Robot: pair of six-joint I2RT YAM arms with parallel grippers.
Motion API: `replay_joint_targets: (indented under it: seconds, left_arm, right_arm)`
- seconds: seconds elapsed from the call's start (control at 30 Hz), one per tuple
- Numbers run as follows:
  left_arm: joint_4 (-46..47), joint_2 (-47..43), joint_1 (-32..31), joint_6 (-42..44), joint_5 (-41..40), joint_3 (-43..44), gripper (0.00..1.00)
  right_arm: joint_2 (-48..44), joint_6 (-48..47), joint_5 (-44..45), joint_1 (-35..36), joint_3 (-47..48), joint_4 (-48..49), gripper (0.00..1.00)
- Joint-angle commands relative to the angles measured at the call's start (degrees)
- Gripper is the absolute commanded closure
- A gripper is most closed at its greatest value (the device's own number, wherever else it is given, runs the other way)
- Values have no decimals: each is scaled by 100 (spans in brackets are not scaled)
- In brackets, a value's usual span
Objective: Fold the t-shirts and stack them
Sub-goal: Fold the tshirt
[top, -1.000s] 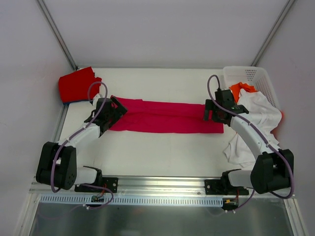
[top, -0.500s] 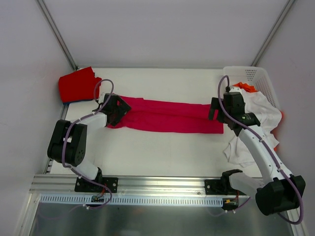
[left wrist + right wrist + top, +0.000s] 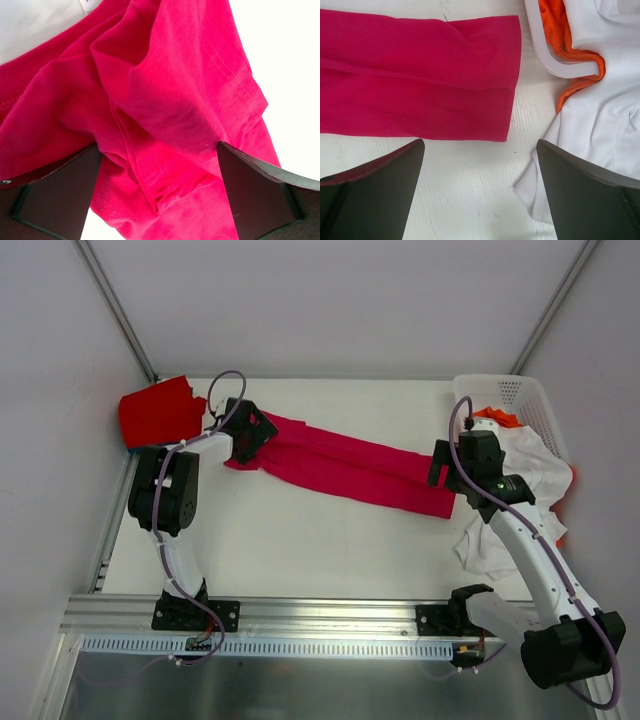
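The large crimson-pink t-shirt (image 3: 350,468) lies folded into a long strip, slanting from far left to near right. My left gripper (image 3: 258,430) is at its far left end, open, with bunched cloth (image 3: 190,90) between the jaws and against the fingers (image 3: 55,195). A white neck tag (image 3: 86,4) shows at the top edge. My right gripper (image 3: 440,465) is open and empty above the table, just off the strip's right end (image 3: 420,75). A folded red t-shirt (image 3: 155,412) lies in the far left corner. A white t-shirt (image 3: 510,490) and an orange one (image 3: 492,420) hang from the basket.
The white lattice basket (image 3: 520,390) stands at the far right; its rim (image 3: 555,65) is close to my right gripper. The white t-shirt (image 3: 600,120) spills out of it onto the table at the right. Grey walls close in the back and sides.
My left gripper has moved toward the back and slightly right, dragging the shirt's left end with it, so the strip now slants. My right gripper has drawn back off the right end.
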Motion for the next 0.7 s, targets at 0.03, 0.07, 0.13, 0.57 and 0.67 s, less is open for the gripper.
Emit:
replay_joint_targets:
  seconds: [0.03, 0.07, 0.13, 0.57, 0.67]
  left_arm:
    - [-372, 617, 168, 307, 293, 981, 1]
    - [-416, 871, 229, 307, 328, 1331, 1]
    - [-434, 1153, 291, 316, 398, 1693, 1]
    - [-347, 4703, 651, 474, 1436, 6956, 1]
    - [1203, 5215, 783, -138, 2198, 7313, 1]
  right_arm:
    - [-200, 78, 24, 24, -75, -28, 0]
    - [-270, 96, -2, 24, -93, -19, 0]
    - [-358, 183, -169, 33, -198, 16, 1]
    - [-1106, 553, -741, 112, -910, 245, 1]
    - [-1132, 570, -680, 129, -998, 192, 1]
